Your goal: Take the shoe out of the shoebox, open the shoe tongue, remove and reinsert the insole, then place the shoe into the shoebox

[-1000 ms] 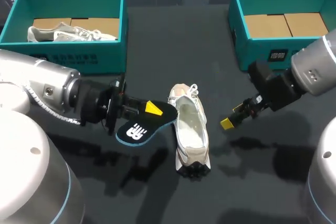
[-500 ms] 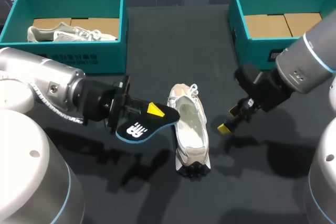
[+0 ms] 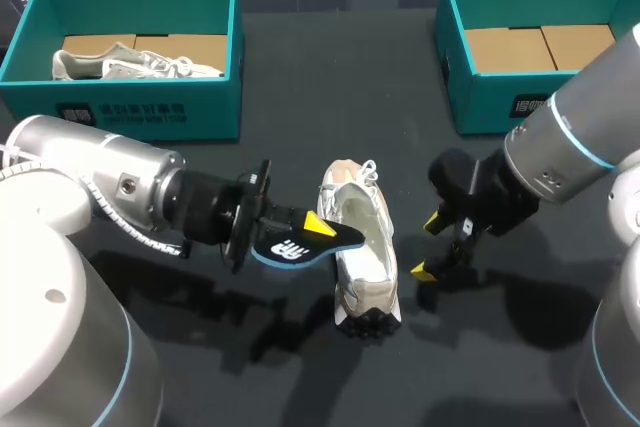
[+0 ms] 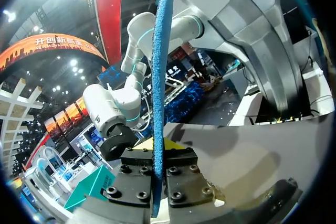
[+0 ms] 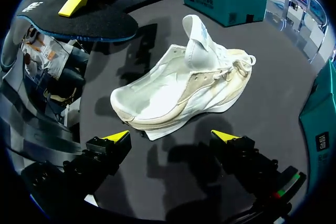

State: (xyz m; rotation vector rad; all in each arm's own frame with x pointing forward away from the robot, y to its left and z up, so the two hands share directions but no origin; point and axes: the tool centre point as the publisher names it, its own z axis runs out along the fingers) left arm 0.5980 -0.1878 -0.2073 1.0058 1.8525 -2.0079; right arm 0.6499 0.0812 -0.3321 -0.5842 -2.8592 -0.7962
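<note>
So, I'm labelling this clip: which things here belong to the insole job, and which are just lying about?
In the job: white shoe; insole, held in the left pincer; open right pincer; probably the empty box.
Lying about: second shoe, inside the left box.

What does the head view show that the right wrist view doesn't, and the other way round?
Only the head view: the cardboard floors inside the left shoebox and the right shoebox. Only the right wrist view: the tongue standing up, seen side-on. Both: the white shoe on the table and the insole clamped in the left jaws.
</note>
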